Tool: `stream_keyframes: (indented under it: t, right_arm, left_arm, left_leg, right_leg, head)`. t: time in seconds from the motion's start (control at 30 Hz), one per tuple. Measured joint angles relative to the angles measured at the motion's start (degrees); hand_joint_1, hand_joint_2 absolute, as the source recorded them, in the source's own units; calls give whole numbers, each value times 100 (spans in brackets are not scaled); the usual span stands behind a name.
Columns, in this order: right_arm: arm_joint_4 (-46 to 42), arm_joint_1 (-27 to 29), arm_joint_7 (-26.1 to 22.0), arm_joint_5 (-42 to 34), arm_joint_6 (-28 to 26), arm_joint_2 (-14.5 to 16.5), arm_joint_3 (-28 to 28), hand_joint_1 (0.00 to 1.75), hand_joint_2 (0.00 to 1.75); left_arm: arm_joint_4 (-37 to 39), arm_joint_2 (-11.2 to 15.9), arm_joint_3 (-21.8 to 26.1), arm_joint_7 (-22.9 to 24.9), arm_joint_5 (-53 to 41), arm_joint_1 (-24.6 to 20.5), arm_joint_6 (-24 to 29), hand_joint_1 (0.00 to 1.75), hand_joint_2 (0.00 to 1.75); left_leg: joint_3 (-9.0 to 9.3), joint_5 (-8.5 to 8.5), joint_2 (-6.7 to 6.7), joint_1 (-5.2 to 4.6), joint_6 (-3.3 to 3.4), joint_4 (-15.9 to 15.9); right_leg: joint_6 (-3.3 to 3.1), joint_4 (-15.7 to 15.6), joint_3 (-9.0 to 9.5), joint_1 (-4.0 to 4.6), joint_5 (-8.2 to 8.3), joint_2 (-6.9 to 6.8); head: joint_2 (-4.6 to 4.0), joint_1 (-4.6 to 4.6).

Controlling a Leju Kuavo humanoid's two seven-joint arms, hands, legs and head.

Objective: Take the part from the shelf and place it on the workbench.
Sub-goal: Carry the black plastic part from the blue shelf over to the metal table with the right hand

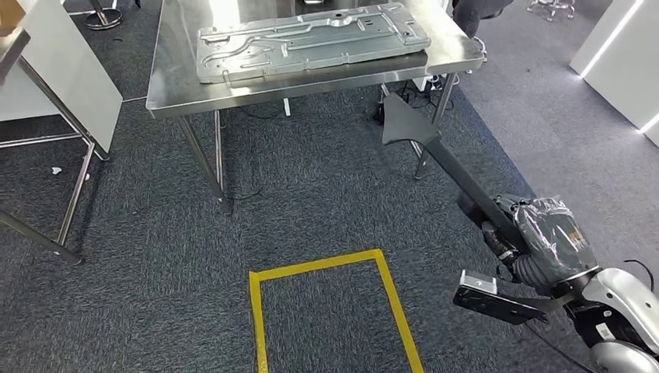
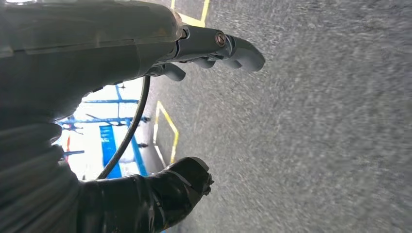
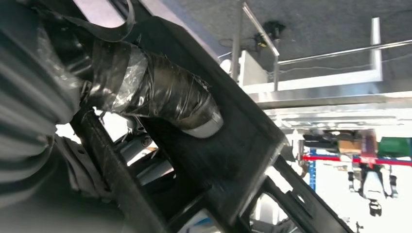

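Your right hand (image 1: 544, 241) has its taped thumb (image 3: 160, 94) pressed down on the black part (image 1: 458, 175), and the other fingers appear to be wrapped under it, though the right wrist view hides them behind the part, so you can't be sure how deep the hold goes. The part is a long, flat black piece that runs from the hand up and forward, its broad far end hanging in the air near the front edge of the steel workbench (image 1: 311, 89). It is not on the bench yet.

Your left hand (image 2: 214, 48) holds nothing; its fingers are loosely apart, hanging over the carpet (image 2: 316, 145).

The main risk is leverage. You're holding a long piece by one end, so its weight pulls hard on the thumb, and a quick swing or a jolt from a step could twist it out of the hold.

Second, the far end sits high, above the bench top. Lower it too soon as you walk in and it may strike the table edge or a leg.

Third, the grey metal panel (image 1: 311, 39) already covers much of the bench top. Set the part down carelessly and it may land on the panel or overhang the edge and slide off.
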Motion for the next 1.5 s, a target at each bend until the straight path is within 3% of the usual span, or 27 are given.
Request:
stream_keyframes:
  t: [0.07,0.1,0.17,0.23,0.33,0.4,0.47,0.53,0.6,0.63,0.67,0.73,0.77,0.8,0.87,0.93,1.0,1.07,1.1,1.13,1.17,1.27,1.3,1.33,1.4,1.47,1.5]
  right_arm:
    - [17,4,22,34,26,-7,0,175,175]
    - [26,5,36,45,43,-8,0,175,175]
    - [37,3,67,64,68,-10,0,175,175]
    - [47,-8,87,86,81,-16,0,175,175]
    - [63,-29,112,109,105,-50,0,175,175]
    - [73,-38,132,114,117,-80,0,175,175]
    - [82,-64,142,120,139,-103,0,175,175]
    - [97,-78,144,130,162,-109,1,175,175]
    - [120,-74,149,136,173,-109,2,175,175]
    - [131,-74,152,136,174,-112,3,175,175]
    - [140,-76,155,137,176,-117,3,175,175]
    - [162,-89,158,144,182,-133,4,175,175]
    - [171,-100,162,148,191,-144,7,175,175]
    - [178,-112,167,151,198,-159,9,175,175]
    - [182,-140,182,152,209,-189,11,175,175]
    - [182,-162,191,152,210,-206,11,175,175]
    - [182,-175,192,152,212,-212,11,175,175]
    - [182,-181,192,152,234,-212,11,175,175]
    - [185,-184,194,152,261,-212,11,175,175]
    - [190,-195,198,151,299,-213,11,175,175]
    - [201,-217,202,148,345,-216,14,175,175]
    - [277,-370,209,126,495,-235,51,175,175]
    - [308,-443,213,119,545,-250,75,175,175]
    - [337,-533,219,112,592,-269,98,175,175]
    - [381,-722,245,111,672,-315,132,175,175]
    - [433,-905,263,118,721,-336,164,175,175]
    - [459,-968,264,119,738,-338,186,175,175]
  left_arm:
    - [0,0,-1,-7,0,-5,1,0,175]
    - [0,0,-1,-8,0,1,2,0,175]
    - [0,1,-1,-14,0,12,3,0,175]
    - [0,2,-2,-21,0,10,4,0,175]
    - [0,3,-3,-23,1,6,5,0,175]
    - [0,4,-2,-22,1,21,7,0,175]
    - [0,5,-2,-25,2,21,10,0,175]
    - [0,5,-2,-27,4,19,12,0,175]
    - [0,5,-2,-27,10,30,12,0,175]
    - [0,5,-2,-27,14,35,12,0,175]
    - [0,5,-2,-26,18,39,12,0,175]
    - [6,-2,-2,-22,30,50,9,0,175]
    - [9,-5,-1,-17,35,48,7,0,175]
    - [13,-9,-1,-12,40,44,6,0,175]
    - [13,-8,0,-6,42,28,9,0,175]
    - [13,-6,0,-6,42,23,12,0,175]
    - [13,-4,0,-6,43,7,12,0,175]
    - [13,-4,0,-6,44,8,12,0,175]
    - [13,-4,0,-6,44,20,12,0,175]
    - [13,-3,0,-4,44,35,12,0,175]
    - [13,-2,0,-3,44,49,12,0,175]
    - [18,8,-1,2,44,81,7,0,175]
    - [21,11,-1,6,45,82,4,0,175]
    - [23,15,-2,9,45,74,4,0,175]
    - [21,20,-2,13,44,45,8,0,175]
    - [18,27,-2,14,44,23,11,0,175]
    - [18,28,-3,14,44,18,11,0,175]
  left_leg:
    - [-348,-145,60,15,-23,590]
    - [-384,-55,66,17,-27,602]
    - [-116,378,79,15,-4,-10]
    - [237,620,100,-14,55,-689]
    - [393,544,98,-44,167,-955]
    - [511,495,77,-27,247,-1031]
    - [659,432,61,-12,302,-1091]
    - [776,339,49,-16,326,-1101]
    - [927,216,27,-25,324,-1101]
    - [1022,146,15,-29,316,-1101]
    - [1127,69,5,-34,304,-1102]
    - [1280,-80,-13,-43,269,-1114]
    - [1323,-145,-18,-43,240,-1135]
    - [1367,-179,-21,-45,209,-1144]
    - [1442,-173,-14,-50,147,-1120]
    - [1316,-62,8,-57,106,-726]
    - [863,-125,33,-43,60,-12]
    - [379,-542,51,-22,10,444]
    - [222,-747,58,-16,-6,468]
    - [134,-824,64,-12,-11,342]
    - [93,-707,68,-10,-5,97]
    - [60,466,80,-32,75,-715]
    - [69,725,84,-46,113,-817]
    - [89,781,85,-64,154,-831]
    - [194,722,79,-61,228,-886]
    - [349,650,72,-44,298,-979]
    - [439,600,68,-41,321,-1018]
  right_leg:
    - [-5,6,51,15,-55,-54]
    - [5,8,88,17,-87,-76]
    - [37,9,196,17,-170,-112]
    - [93,7,275,33,-255,-144]
    - [198,7,331,49,-277,-164]
    - [248,213,278,30,-242,-160]
    - [281,782,-45,15,-318,-140]
    - [307,1459,-543,12,-570,-128]
    - [313,1660,-885,12,-705,-127]
    - [299,1489,-927,16,-614,-127]
    - [273,1173,-902,25,-398,-126]
    - [191,476,-795,69,252,-121]
    - [152,267,-750,97,463,-115]
    - [112,155,-721,123,567,-105]
    - [40,98,-600,121,483,-91]
    - [-36,21,-402,83,406,-93]
    - [-77,-30,-211,67,283,-99]
    - [-78,-42,-29,65,122,-99]
    - [-72,-43,81,65,32,-96]
    - [-62,-43,203,64,-63,-92]
    - [-48,-43,332,64,-163,-90]
    - [34,-13,615,79,-463,-74]
    - [69,-6,669,81,-535,-60]
    - [107,32,708,81,-557,-46]
    - [163,356,537,60,-407,-43]
    - [207,1072,56,49,-209,-60]
    - [227,1417,-221,47,-247,-68]
  head:
    - [0,2]
    - [0,2]
    - [0,2]
    - [1,9]
    - [1,15]
    - [2,25]
    - [2,52]
    - [0,67]
    - [0,67]
    - [0,68]
    - [0,68]
    - [1,75]
    - [1,78]
    - [1,82]
    - [1,84]
    - [1,75]
    - [1,62]
    - [0,57]
    - [0,57]
    - [0,56]
    - [0,56]
    - [1,77]
    - [1,90]
    - [1,103]
    - [1,108]
    - [1,115]
    - [0,119]
